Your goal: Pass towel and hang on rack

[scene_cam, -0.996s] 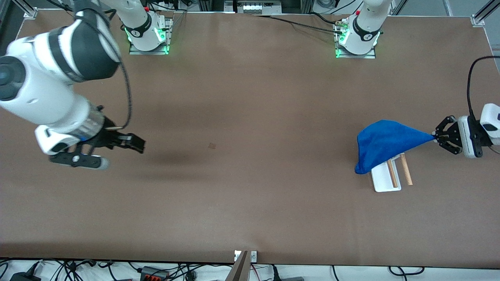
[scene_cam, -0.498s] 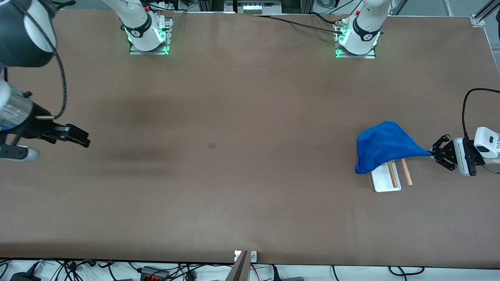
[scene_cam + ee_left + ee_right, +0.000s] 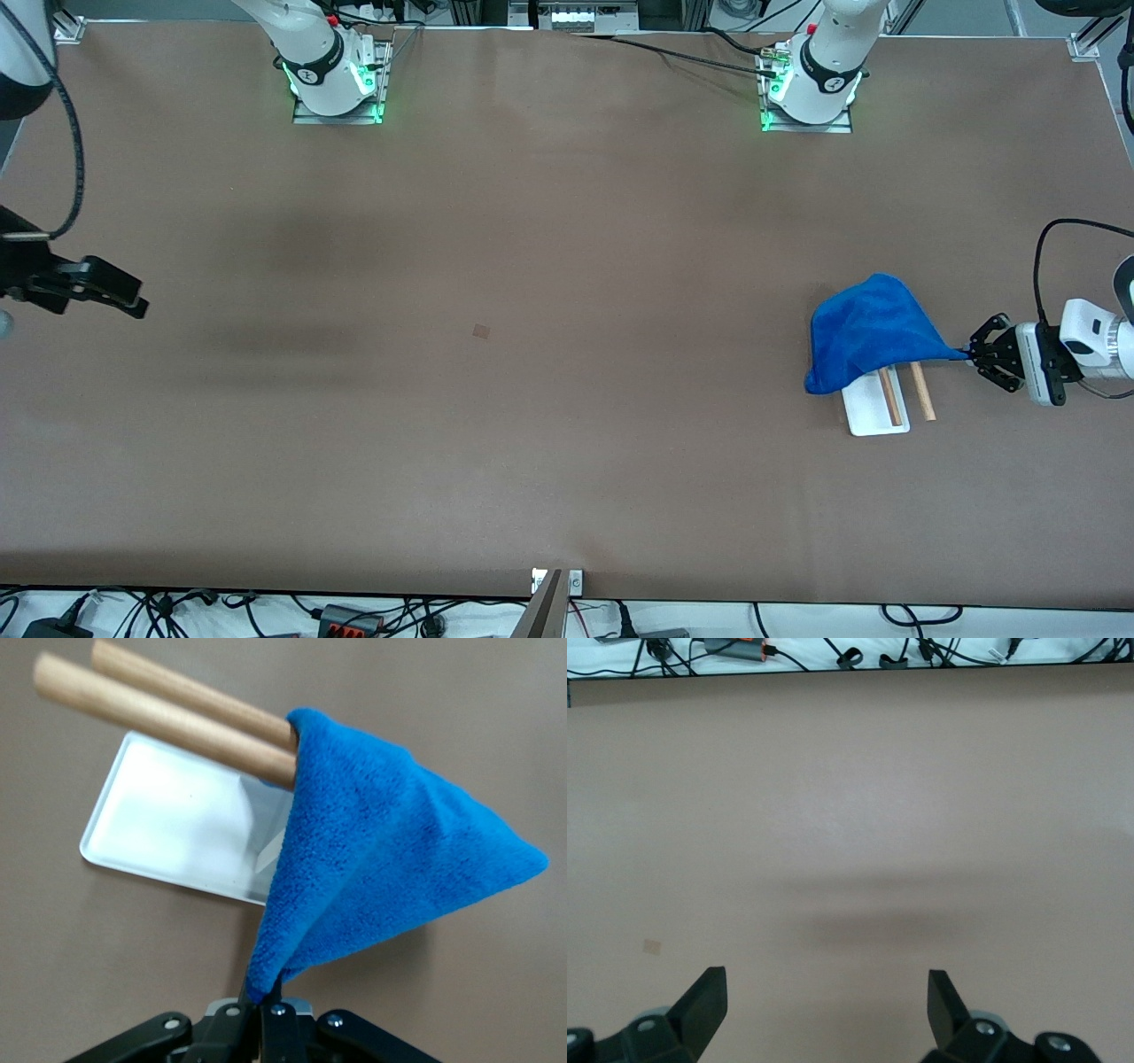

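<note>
I'm working in a robotics lab; bolted arm bases with green lights (image 3: 337, 84) top of frame; tangled black cables (image 3: 177, 611) along the bottom edge.

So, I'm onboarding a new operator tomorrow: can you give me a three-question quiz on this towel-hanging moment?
1. True or false: the left gripper is shut on a corner of the blue towel.
2. Multiple choice: what is the towel draped over? A) the rack's wooden rods B) the bare table C) the right gripper.
3. Fill in: the right gripper, over the right arm's end of the table, holds ____.

Key: 1 true. 2 A. 3 nothing; it is open.
</note>
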